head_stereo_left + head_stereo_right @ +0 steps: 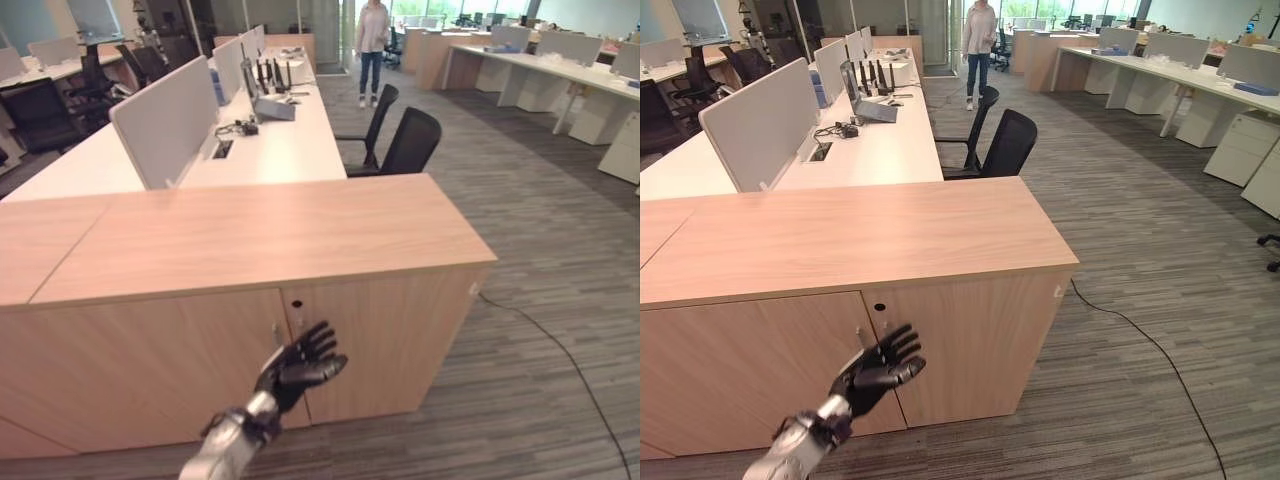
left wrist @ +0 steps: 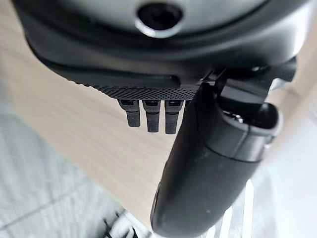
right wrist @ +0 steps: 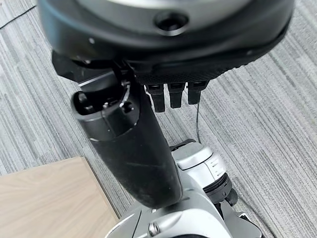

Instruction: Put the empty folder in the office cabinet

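The office cabinet [image 1: 250, 235] is a low light-wood unit in front of me, and its two doors [image 1: 150, 370] are closed. A small handle [image 1: 277, 332] and a keyhole [image 1: 297, 304] sit where the doors meet. My left hand [image 1: 300, 366] is raised just in front of that seam with its fingers spread and holds nothing. The left wrist view shows its straight fingers [image 2: 151, 115] close to the wooden door face. My right hand [image 3: 163, 44] hangs over the grey carpet with relaxed fingers and is empty. I see no folder.
Behind the cabinet run white desks with grey partitions [image 1: 165, 125] and a laptop [image 1: 272, 105]. Two black office chairs [image 1: 405, 140] stand at the cabinet's far right corner. A person [image 1: 372, 45] stands far down the aisle. Grey carpet [image 1: 560, 260] stretches to the right.
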### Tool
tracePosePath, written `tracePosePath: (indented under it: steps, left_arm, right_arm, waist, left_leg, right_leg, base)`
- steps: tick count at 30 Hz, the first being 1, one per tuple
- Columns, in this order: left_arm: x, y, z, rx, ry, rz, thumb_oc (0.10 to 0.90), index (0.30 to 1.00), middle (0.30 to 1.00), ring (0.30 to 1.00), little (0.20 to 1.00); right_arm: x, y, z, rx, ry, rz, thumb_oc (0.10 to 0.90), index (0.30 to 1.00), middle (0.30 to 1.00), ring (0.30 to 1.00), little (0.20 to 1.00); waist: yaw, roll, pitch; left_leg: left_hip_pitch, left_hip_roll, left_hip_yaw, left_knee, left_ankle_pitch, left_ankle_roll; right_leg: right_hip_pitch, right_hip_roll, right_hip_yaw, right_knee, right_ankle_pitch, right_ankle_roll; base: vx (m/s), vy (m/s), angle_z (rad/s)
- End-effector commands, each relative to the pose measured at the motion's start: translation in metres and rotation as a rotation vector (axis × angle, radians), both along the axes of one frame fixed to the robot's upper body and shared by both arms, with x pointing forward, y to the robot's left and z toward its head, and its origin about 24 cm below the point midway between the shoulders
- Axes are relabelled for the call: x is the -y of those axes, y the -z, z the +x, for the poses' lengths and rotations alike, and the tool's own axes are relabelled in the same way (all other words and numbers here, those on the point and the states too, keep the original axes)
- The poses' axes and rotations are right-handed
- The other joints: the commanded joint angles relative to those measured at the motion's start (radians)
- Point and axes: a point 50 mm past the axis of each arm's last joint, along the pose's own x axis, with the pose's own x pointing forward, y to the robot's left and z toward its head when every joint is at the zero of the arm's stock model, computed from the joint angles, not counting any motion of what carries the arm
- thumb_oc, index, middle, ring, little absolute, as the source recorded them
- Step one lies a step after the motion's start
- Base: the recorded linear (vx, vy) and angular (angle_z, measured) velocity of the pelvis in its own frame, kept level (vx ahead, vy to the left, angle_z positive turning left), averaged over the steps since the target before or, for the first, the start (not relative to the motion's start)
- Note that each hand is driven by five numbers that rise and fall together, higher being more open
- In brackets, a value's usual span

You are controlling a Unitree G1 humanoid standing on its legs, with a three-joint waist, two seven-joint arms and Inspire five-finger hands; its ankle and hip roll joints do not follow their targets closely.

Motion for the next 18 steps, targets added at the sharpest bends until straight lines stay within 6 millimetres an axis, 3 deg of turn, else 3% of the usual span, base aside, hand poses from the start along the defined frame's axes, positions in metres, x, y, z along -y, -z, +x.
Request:
tracePosePath:
  steps: [1,3,4,5,6,9,11,15,18]
  left_arm:
    - [0.003,-0.027,0.040,0.165,-0.007,-0.087,0.800,0.900,0.900,0.900,0.900]
    - [-0.002,-0.018,0.033,0.122,-0.039,-0.075,0.800,0.900,0.900,0.900,0.900]
    - [-0.018,-0.001,0.022,0.053,-0.132,-0.003,0.800,0.900,0.900,0.900,0.900]
    - [-0.018,-0.001,0.022,0.053,-0.132,-0.003,0.800,0.900,0.900,0.900,0.900]
    - [-0.034,0.020,0.008,-0.056,-0.188,0.106,0.800,0.900,0.900,0.900,0.900]
    - [-0.053,0.065,-0.029,-0.331,-0.150,0.380,0.800,0.900,0.900,0.900,0.900]
    - [-0.063,0.085,-0.059,-0.529,-0.113,0.528,0.800,0.900,0.900,0.900,0.900]
    - [-0.075,0.095,-0.094,-0.685,0.115,0.901,0.800,0.900,0.900,0.900,0.900]
    - [-0.074,0.095,-0.096,-0.675,0.069,0.862,0.800,0.900,0.900,0.900,0.900]
  right_arm:
    - [0.000,0.000,0.017,0.013,-0.035,0.006,0.800,0.900,0.900,0.900,0.900]
    - [0.000,0.000,0.017,0.009,-0.038,0.006,0.800,0.900,0.900,0.900,0.900]
    - [0.002,0.000,0.019,0.015,-0.033,-0.001,0.800,0.900,0.900,0.900,0.900]
    - [0.002,0.000,0.019,0.015,-0.033,-0.001,0.800,0.900,0.900,0.900,0.900]
    - [0.004,-0.001,0.025,0.032,-0.036,-0.012,0.800,0.900,0.900,0.900,0.900]
    - [0.007,-0.002,0.036,0.059,-0.048,-0.026,0.800,0.900,0.900,0.900,0.900]
    - [0.008,-0.003,0.042,0.066,-0.072,-0.033,0.800,0.900,0.900,0.900,0.900]
    - [0.001,-0.003,0.058,0.091,-0.147,-0.060,0.800,0.900,0.900,0.900,0.900]
    - [-0.001,-0.002,0.058,0.105,-0.139,-0.054,0.800,0.900,0.900,0.900,0.900]
  waist:
    - [-0.001,0.006,0.031]
    - [0.002,0.005,0.031]
    - [0.010,0.001,0.033]
    - [0.010,0.001,0.033]
    - [0.016,-0.003,0.032]
    - [0.019,-0.007,0.026]
    - [0.018,-0.012,0.018]
    - [0.021,-0.021,-0.001]
    - [0.025,-0.020,0.001]
  left_leg:
    - [0.001,0.000,-0.024,0.001,-0.089,-0.006]
    - [-0.002,0.001,-0.025,0.001,-0.088,-0.006]
    - [-0.006,0.002,-0.030,0.001,-0.086,-0.006]
    - [-0.006,0.002,-0.031,0.001,-0.086,-0.006]
    - [-0.007,0.002,-0.034,0.001,-0.084,-0.006]
    - [-0.006,0.002,-0.034,0.001,-0.082,-0.007]
    - [-0.005,0.003,-0.033,0.001,-0.080,-0.009]
    - [0.001,0.004,-0.031,0.001,-0.086,-0.011]
    - [-0.001,0.004,-0.033,0.001,-0.084,-0.012]
  right_leg:
    - [0.037,-0.029,-0.042,0.007,-0.095,0.085]
    - [0.035,-0.028,-0.044,0.007,-0.096,0.084]
    - [0.033,-0.027,-0.045,0.007,-0.096,0.082]
    - [0.034,-0.027,-0.045,0.007,-0.096,0.082]
    - [0.034,-0.026,-0.047,0.007,-0.098,0.079]
    - [0.036,-0.024,-0.048,0.007,-0.100,0.076]
    - [0.036,-0.023,-0.048,0.007,-0.099,0.072]
    - [0.043,-0.024,-0.050,0.007,-0.103,0.068]
    - [0.041,-0.024,-0.053,0.007,-0.102,0.068]
  base:
    - [0.00,0.000,0.00]
    - [0.00,0.000,0.00]
    - [0.00,0.000,0.00]
    - [-0.01,-0.027,0.03]
    - [0.00,-0.024,0.05]
    - [0.01,-0.023,0.15]
    - [0.00,0.000,0.00]
    - [0.03,-0.001,0.01]
    - [0.01,0.001,0.01]
